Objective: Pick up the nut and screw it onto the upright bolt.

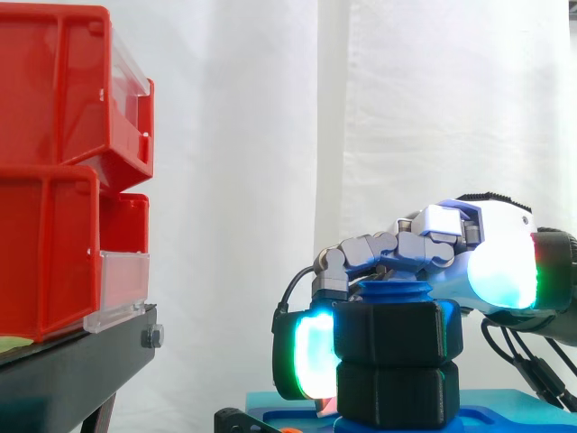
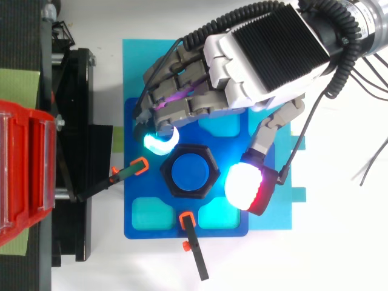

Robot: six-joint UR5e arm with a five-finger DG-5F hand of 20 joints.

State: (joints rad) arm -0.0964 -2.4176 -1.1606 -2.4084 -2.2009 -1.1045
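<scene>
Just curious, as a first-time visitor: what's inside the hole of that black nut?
A blue bolt fills the nut; its round top shows from above. Its threads inside are covered by the nut.

ROBOTICS TEST LAB: A plain white curtain (image 1: 252, 135) screened the back of the work cell, where stacked red plastic storage bins (image 1: 54, 180) sat on a black metal stand (image 1: 81, 361). On the white table (image 2: 121, 267), a blue moulded fixture plate (image 2: 130, 182) was flanked by black clamp arms with orange tips (image 2: 197, 257). Above the plate, a grey-and-white mechanical hand (image 2: 267, 54) curled around an oversized black hexagonal nut (image 1: 397, 329).
</scene>
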